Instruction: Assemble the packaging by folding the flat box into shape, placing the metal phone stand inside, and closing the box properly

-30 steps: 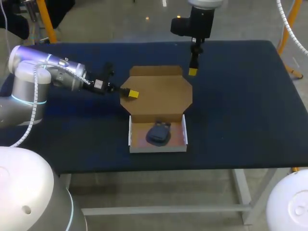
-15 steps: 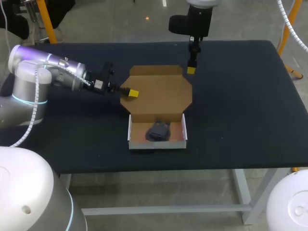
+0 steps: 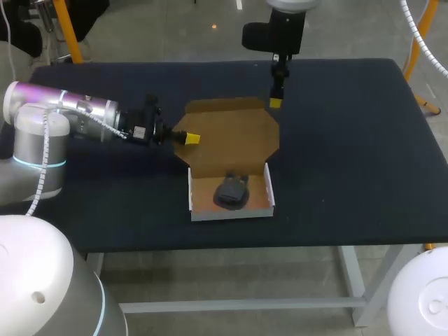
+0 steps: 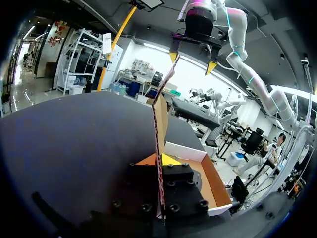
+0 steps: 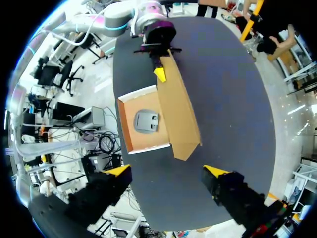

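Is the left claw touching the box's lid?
Touching. The left wrist view shows the upright lid pinched edge-on between the left claw fingers.

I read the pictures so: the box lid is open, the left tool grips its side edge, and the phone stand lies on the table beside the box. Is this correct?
Not fully. The phone stand lies inside the box, not on the table beside it; the right wrist view shows this plainly. The rest holds: the lid is open and the left tool grips its side edge.
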Motion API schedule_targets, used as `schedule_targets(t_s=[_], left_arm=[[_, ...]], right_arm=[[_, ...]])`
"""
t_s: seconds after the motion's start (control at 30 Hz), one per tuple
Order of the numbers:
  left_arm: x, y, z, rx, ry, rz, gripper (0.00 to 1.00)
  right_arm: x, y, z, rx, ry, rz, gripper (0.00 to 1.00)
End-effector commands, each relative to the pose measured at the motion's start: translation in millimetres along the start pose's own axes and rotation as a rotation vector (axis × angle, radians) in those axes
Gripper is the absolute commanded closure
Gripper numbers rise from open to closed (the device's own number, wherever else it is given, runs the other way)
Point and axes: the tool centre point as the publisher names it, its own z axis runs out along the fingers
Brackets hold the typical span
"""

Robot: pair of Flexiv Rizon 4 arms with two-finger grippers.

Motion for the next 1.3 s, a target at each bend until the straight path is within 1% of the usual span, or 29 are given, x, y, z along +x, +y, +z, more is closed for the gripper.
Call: schedule_targets(t_s=[0.03, 0.17, 0.33, 0.73, 1.03, 1.17, 1.3], left_arm=[[5.2, -1.4, 0.1, -0.003, -0.017, 0.024, 1.0], [6.4, -4.3, 0.6, 0.004, -0.001, 0.07, 1.0], [5.5, -7.8, 2.7, 0.007, -0.001, 0.123, 1.0], [4.4, -6.7, 3.7, -0.001, -0.012, 0.215, 1.0], [11.6, -7.0, -0.3, 0.019, -0.013, 0.285, 1.0], [14.2, -5.2, -1.2, 0.024, -0.014, 0.303, 1.0], [17.5, -2.1, -1.4, 0.022, -0.016, 0.34, 1.0]], right_arm=[[0.1, 1.8, -0.5, 0.004, 0.002, -0.001, 0.0], [0.3, 2.6, -0.1, 0.004, 0.002, -0.001, 0.0], [0.7, 3.6, -0.3, 0.005, 0.0, -0.001, 0.0], [2.7, 6.4, -1.0, 0.006, -0.001, 0.001, 0.0], [4.2, 9.6, -2.7, 0.008, -0.005, -0.001, 0.0], [4.5, 10.3, -2.7, 0.007, -0.004, -0.001, 0.0], [4.6, 11.7, -3.0, 0.007, -0.003, -0.002, 0.0]])
